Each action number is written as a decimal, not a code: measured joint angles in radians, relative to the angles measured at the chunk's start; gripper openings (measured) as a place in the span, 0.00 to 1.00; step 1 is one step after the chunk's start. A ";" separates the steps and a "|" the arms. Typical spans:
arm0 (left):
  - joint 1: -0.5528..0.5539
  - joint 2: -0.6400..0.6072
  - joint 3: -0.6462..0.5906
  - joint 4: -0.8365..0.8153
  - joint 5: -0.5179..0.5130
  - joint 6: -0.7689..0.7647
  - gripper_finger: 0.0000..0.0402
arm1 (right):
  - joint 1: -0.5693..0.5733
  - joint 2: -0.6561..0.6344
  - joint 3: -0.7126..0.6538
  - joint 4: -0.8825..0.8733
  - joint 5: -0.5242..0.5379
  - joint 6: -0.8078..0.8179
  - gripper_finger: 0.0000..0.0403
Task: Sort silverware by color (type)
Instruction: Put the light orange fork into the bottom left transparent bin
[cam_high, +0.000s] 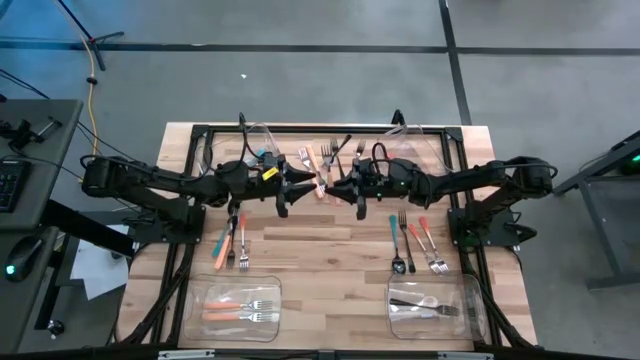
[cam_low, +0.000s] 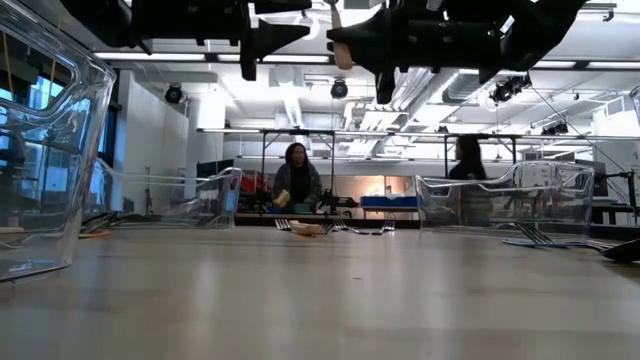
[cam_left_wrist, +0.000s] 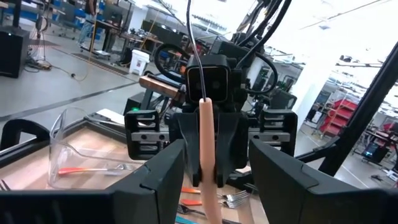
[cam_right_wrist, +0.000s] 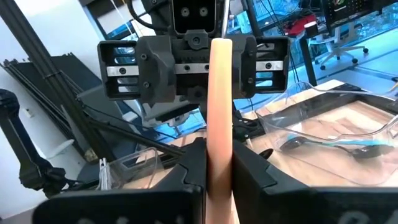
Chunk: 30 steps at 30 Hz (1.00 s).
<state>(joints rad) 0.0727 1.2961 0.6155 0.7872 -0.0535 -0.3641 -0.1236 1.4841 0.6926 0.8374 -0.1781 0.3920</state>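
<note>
The light wooden slatted counter (cam_high: 330, 250) appears whole only in the high view. That view shows the two clear plastic bins at the near edge: the left bin (cam_high: 200, 312) with orange-handled forks (cam_high: 240, 305), the right bin (cam_high: 470, 310) with dark metal pieces (cam_high: 425, 305). Loose silverware lies in three groups: mixed forks (cam_high: 325, 155) toward the far edge, an orange and teal set (cam_high: 230, 245) on the left side, and a teal, dark and red-orange set (cam_high: 415, 240) on the right side.

The low view alone shows two seated persons (cam_low: 297, 180) in the room beyond the far edge.

Both arms reach level toward mid-counter, raised clear of the surface and meeting head-on. The right gripper (cam_right_wrist: 219, 171) is closed tight on a pale orange utensil handle (cam_right_wrist: 220, 112), held upright between its fingers, above the counter's middle near the far edge. The left gripper (cam_left_wrist: 208, 177) stands part open, its fingers (cam_left_wrist: 161, 180) on either side of the same handle; contact cannot be confirmed. The wrist views reveal this handle between the fingers.
</note>
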 joint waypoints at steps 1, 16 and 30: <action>0.000 0.000 0.000 0.000 0.000 0.000 0.42 | 0.004 0.000 0.000 -0.001 0.000 0.000 0.08; -0.003 0.001 0.000 0.021 0.010 -0.026 0.42 | 0.021 0.034 0.184 -0.266 0.026 -0.134 0.08; 0.006 0.011 0.030 0.030 0.043 -0.004 0.42 | 0.038 0.034 0.185 -0.271 0.010 -0.149 0.08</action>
<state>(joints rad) 0.0789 1.3075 0.6453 0.8177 -0.0108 -0.3681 -0.0860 1.5181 0.8776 0.5664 -0.1679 0.2428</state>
